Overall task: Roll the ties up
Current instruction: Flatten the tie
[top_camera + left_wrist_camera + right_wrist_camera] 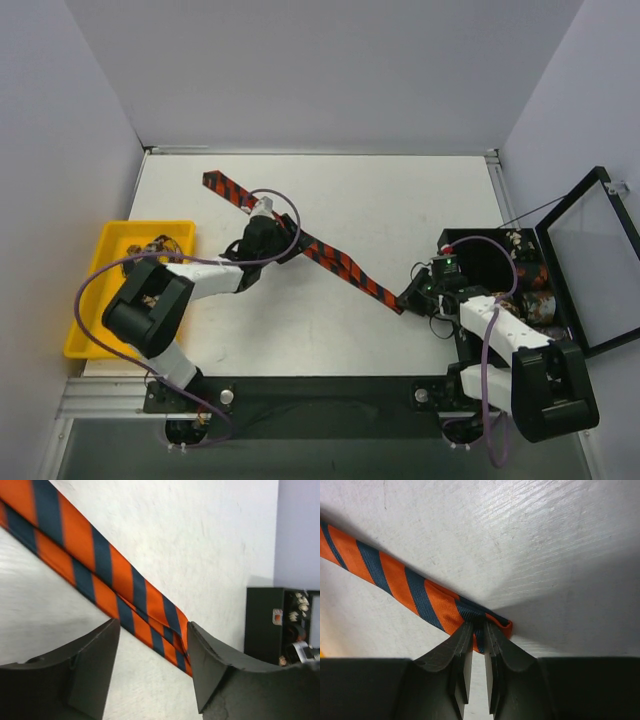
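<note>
My right gripper (476, 632) pinching the near end of the striped tie (395, 577), my left gripper (152, 627) spread over it

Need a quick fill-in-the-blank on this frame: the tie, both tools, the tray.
1. The right tool is shut on the ___ of the striped tie.
2. The left tool is ___, with one finger on each side of the striped tie.
3. The tray on the left side is ___ in colour.

Missing words: end; open; yellow.
</note>
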You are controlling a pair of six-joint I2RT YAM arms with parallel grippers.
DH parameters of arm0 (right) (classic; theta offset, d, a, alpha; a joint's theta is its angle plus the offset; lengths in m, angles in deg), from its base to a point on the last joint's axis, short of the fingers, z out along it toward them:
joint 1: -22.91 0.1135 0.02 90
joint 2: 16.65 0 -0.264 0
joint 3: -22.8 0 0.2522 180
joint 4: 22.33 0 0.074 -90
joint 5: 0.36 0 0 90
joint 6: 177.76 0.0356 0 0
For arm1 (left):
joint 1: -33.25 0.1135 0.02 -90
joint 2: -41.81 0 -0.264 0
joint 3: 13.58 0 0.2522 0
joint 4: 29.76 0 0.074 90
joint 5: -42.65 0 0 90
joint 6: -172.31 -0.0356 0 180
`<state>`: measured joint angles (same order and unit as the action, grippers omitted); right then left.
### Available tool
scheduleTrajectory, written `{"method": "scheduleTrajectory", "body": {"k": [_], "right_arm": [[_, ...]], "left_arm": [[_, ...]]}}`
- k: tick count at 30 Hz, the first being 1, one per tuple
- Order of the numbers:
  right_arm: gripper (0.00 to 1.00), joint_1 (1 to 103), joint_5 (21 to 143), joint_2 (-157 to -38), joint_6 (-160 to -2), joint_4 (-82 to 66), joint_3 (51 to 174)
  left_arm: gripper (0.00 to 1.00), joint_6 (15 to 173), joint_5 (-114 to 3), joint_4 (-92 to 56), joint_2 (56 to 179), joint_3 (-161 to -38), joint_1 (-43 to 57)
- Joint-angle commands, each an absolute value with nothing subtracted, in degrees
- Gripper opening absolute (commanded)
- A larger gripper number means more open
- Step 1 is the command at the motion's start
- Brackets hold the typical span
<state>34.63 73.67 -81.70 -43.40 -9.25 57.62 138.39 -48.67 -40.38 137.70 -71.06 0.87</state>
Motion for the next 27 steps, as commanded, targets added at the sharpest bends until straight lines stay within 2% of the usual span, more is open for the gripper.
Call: {"method": "scheduleTrajectory", "body": {"k": [1,4,8,16,20,25,27], "right_arm": [[0.18,35.38,77.50,-83.36,-46.88,0.30,58.61],[0.18,35.65,78.73,-82.30,-47.76,3.38,60.29],[0.18,35.74,78.91,-82.04,-51.01,5.49,61.79],[0.18,37.05,77.77,-86.95,-53.74,6.64,64.60],[0.18,38.11,78.21,-89.24,-54.62,5.94,64.60],[0.17,39.34,78.91,-89.77,-54.54,5.94,64.78],[0.17,39.69,79.00,-89.68,-54.10,5.85,64.69]], "left_arm": [[0.68,131.54,-39.92,-29.16,130.41,-73.74,2.31],[0.73,126.10,-32.44,-16.50,128.73,-81.19,4.41],[0.80,115.92,-26.53,-6.52,133.98,-92.27,9.77],[0.79,109.47,-25.65,2.10,151.67,-116.62,19.18],[0.73,107.02,-24.76,3.95,161.57,-125.22,20.42],[0.61,107.00,-24.32,5.26,168.36,-131.92,21.91],[0.59,107.80,-24.33,6.15,170.65,-133.94,22.09]]}}
